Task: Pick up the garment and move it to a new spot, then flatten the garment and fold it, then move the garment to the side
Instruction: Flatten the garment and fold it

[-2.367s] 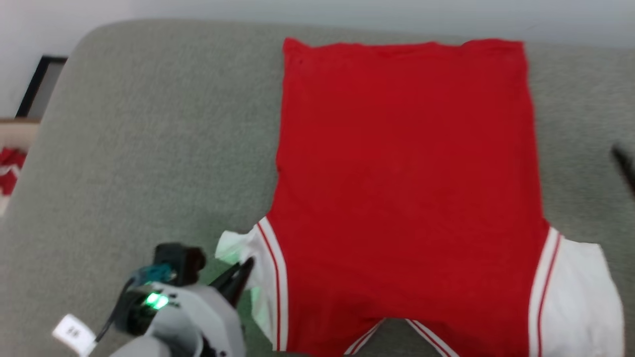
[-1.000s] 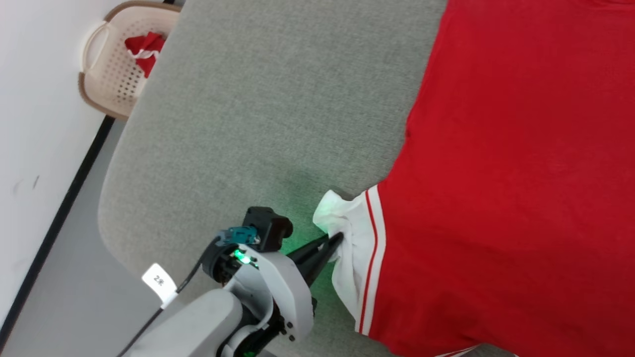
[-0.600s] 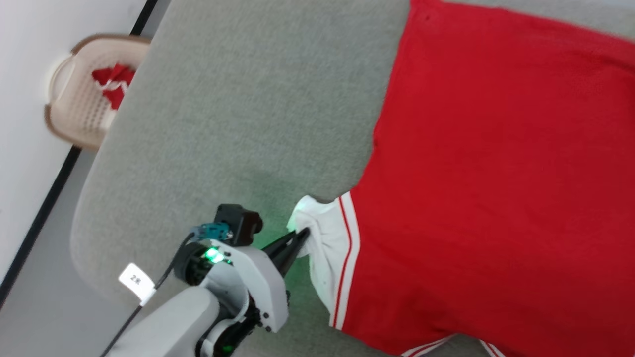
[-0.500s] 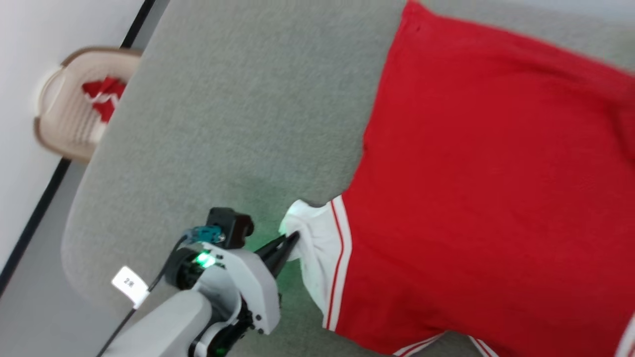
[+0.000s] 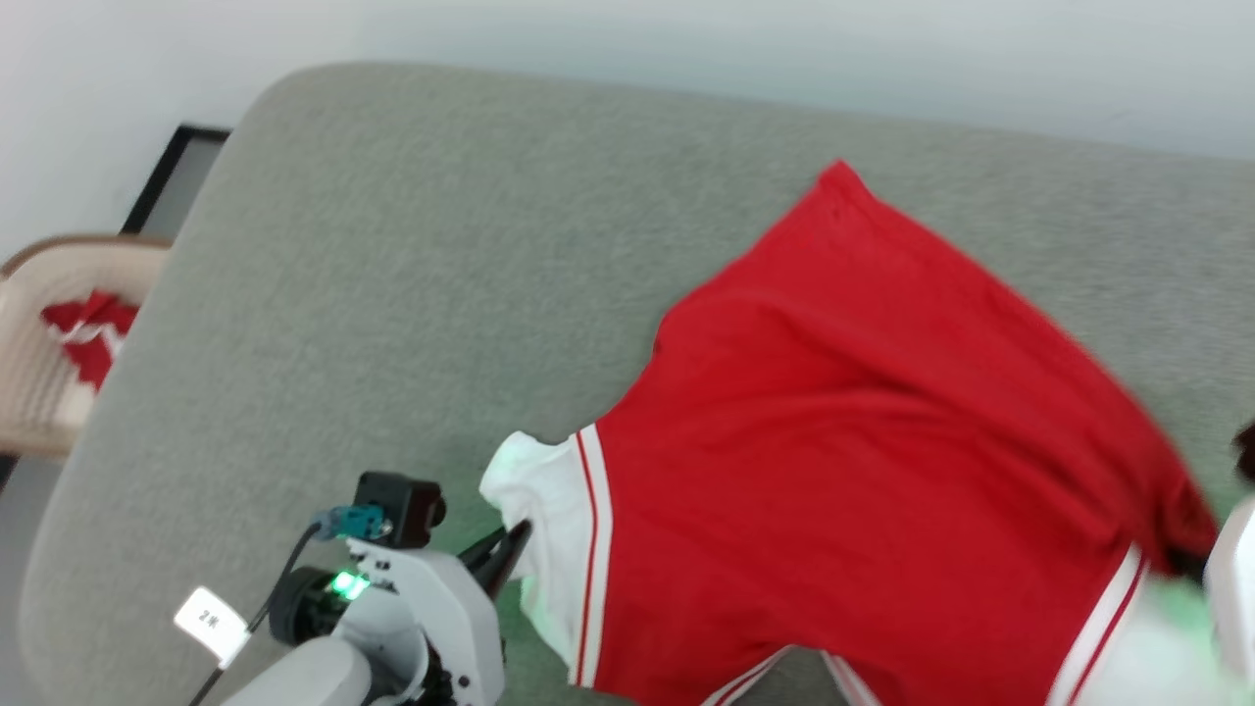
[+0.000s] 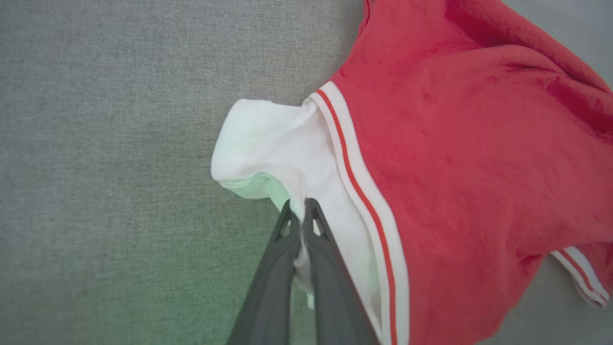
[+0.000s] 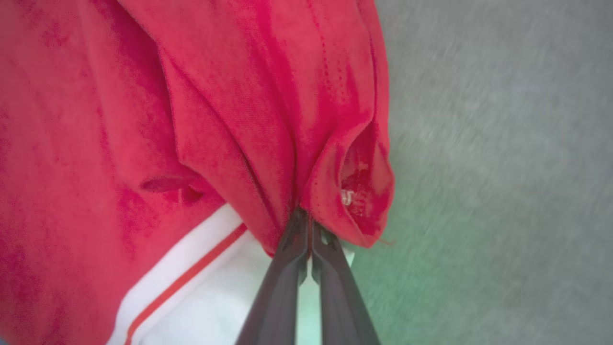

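- A grey fabric-covered surface (image 5: 392, 294) with a rounded far-left corner carries everything.
- A red short-sleeved shirt (image 5: 833, 471) lies rumpled on its right half, one red corner pointing toward the far edge.
- The shirt's white sleeve (image 5: 544, 510), edged with white-red-white trim, sits bunched close to the near edge, left of the red body.

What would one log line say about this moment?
shirt: askew on grey cushion | left claw: shut on its white sleeve | right claw: shut on its bunched red edge | fold: not begun
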{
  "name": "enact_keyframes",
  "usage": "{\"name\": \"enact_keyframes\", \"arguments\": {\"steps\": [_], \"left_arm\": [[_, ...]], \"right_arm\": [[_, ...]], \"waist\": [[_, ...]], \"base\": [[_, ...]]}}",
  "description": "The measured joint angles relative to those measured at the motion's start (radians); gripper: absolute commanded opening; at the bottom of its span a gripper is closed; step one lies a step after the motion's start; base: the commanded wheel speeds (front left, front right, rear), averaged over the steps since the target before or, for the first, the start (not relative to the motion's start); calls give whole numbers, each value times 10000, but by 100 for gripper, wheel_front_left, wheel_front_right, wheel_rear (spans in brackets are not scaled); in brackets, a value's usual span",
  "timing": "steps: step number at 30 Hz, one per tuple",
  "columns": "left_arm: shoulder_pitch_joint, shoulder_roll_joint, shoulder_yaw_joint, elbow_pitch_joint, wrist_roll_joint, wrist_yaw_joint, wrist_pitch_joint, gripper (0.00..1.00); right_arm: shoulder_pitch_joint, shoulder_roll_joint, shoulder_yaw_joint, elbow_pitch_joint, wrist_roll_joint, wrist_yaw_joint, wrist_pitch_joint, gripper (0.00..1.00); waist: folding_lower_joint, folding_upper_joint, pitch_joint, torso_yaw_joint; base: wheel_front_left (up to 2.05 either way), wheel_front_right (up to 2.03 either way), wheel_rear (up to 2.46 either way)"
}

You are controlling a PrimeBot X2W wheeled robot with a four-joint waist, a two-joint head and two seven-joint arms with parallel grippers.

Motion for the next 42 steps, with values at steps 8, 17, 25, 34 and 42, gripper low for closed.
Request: {"name": "enact_keyframes", "arguments": {"steps": [8,17,25,34,42], "left_arm": [[546,401,128,-336,-109,357,-35,0],[708,487,180,-474,-159,431,-198,0],[693,395,165,-291,-176,288,-280,0],[711,405,169,-284,-230,263,-368,0],[846,405,188,-546,-301,395,-372,0]], "right_arm": [[2877,1528,-1310,-1444,-821,0,107,0],[3722,2725,-1893,-1392,-1883,2,-665,0],[3116,2876,-1559,-59,-2071,13,-1296,100],[2805,2305,-1546,-629,-1609,10,-449,100],[2701,1639,-2224,-3106,-1653,8,399,100]], "waist": [[0,0,-711,-772],[0,0,-1128,-1265],[0,0,-1145,-1300],[0,0,-1153,-1304],[0,0,-1157,-1183]], "base": [[0,0,0],[0,0,0],[0,0,0],[0,0,0],[0,0,0]]}}
